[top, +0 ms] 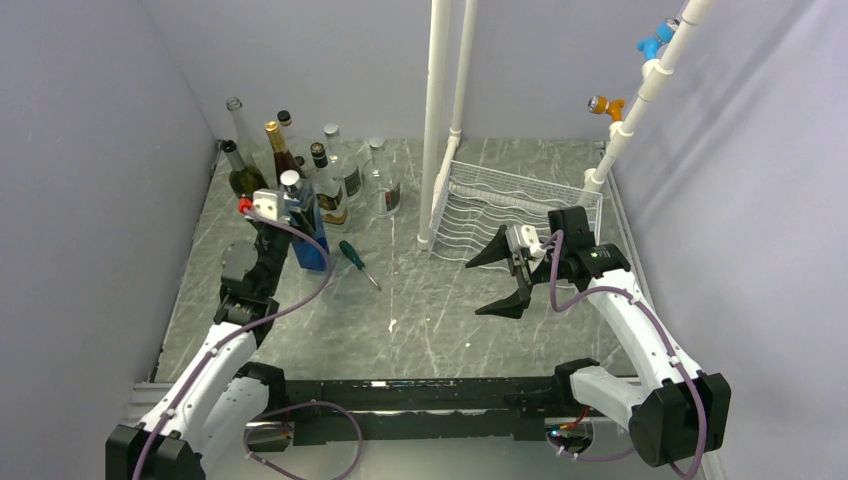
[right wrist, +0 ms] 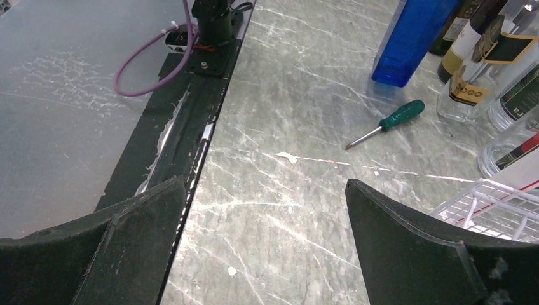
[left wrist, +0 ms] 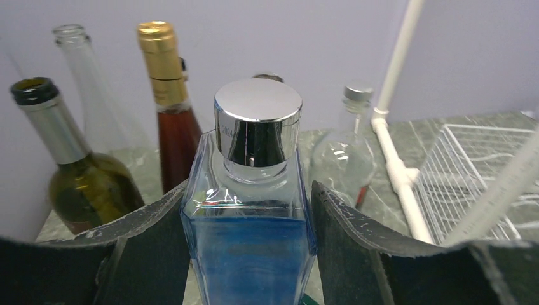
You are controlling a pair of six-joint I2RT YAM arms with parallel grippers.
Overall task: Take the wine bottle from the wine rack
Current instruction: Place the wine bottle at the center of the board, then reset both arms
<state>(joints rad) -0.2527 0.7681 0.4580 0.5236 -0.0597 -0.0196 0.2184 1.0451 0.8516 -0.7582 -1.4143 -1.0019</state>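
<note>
Left gripper (left wrist: 249, 190) clamping one blue bottle (left wrist: 249, 254), fingers pressing both its sides. Bottle standing upright on table (top: 420, 330) at left, well apart from single rack (top: 500, 205). Eight other bottles (top: 330, 180) clustering behind it. One screwdriver (top: 357, 262) lying just beside. Right gripper (top: 473, 288) hovering near rack front, jaws gaping wide, holding nothing.

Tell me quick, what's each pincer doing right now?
Left pincer: closed on the blue bottle.
Right pincer: open, holding nothing.
</note>
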